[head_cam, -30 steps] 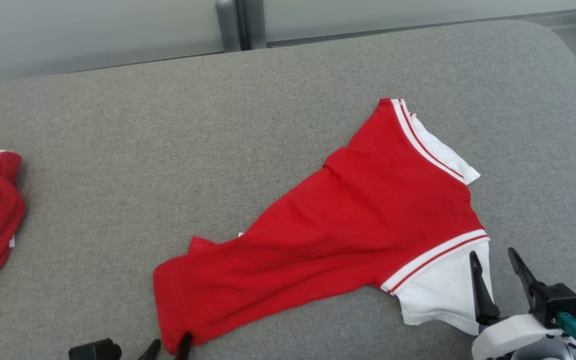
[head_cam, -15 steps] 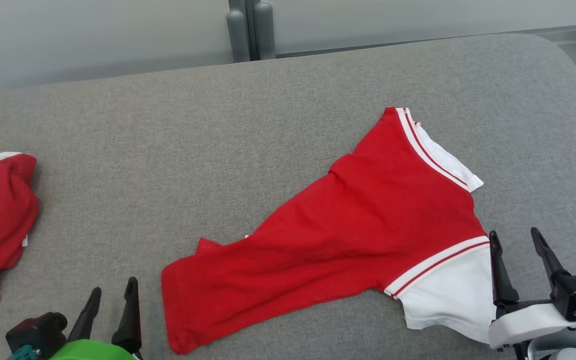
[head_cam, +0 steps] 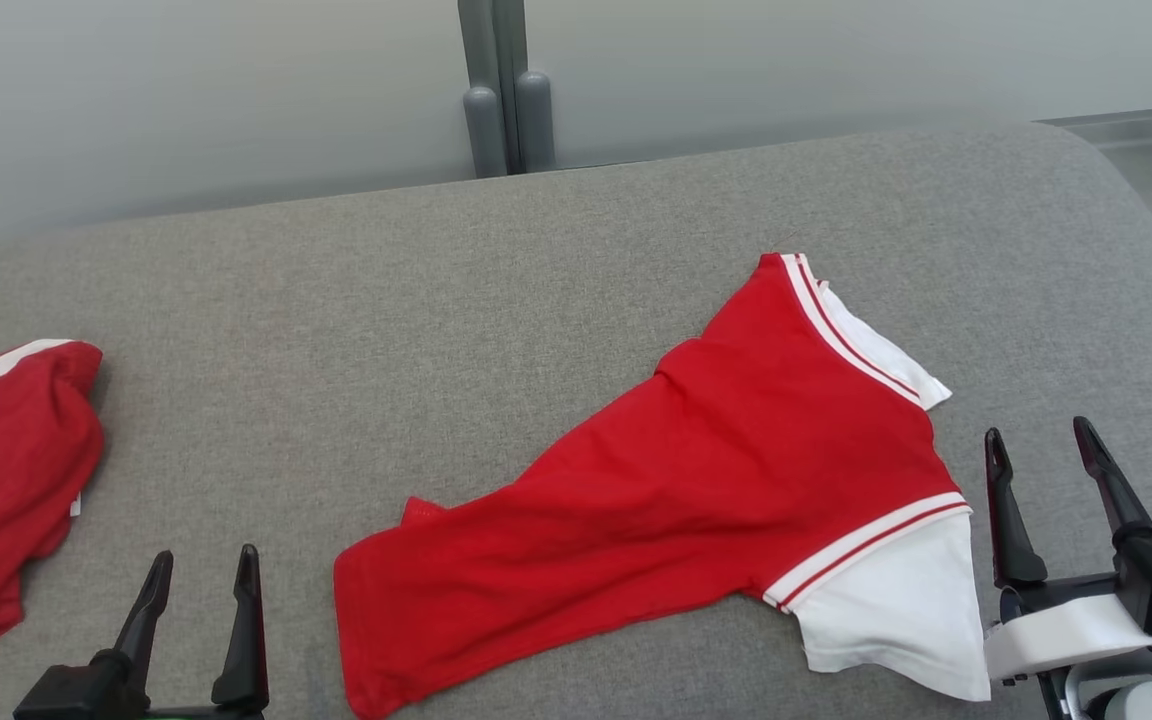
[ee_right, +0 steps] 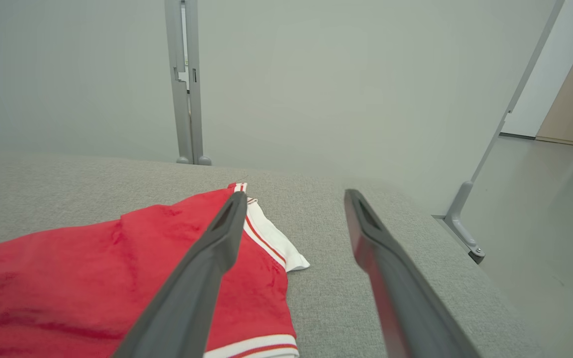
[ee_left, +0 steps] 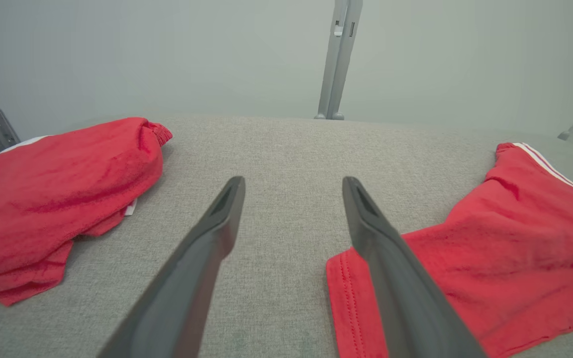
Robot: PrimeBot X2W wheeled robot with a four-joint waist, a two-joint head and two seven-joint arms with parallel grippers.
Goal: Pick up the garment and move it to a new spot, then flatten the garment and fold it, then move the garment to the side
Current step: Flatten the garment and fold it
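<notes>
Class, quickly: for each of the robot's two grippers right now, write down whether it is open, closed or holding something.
Left gripper: open, holding nothing.
Right gripper: open, holding nothing.

Garment: a red shirt (head_cam: 696, 480) with white sleeves, each joined by a white band with a red stripe. It is laid loose and lightly creased on the grey padded surface (head_cam: 336, 300), set diagonally, with the hem (head_cam: 356, 630) at near left and the shoulders at far right. The near sleeve (head_cam: 896, 610) is spread flat. The far sleeve (head_cam: 886, 355) is partly tucked under the red body. A small red corner (head_cam: 421, 512) protrudes near the hem.
</notes>
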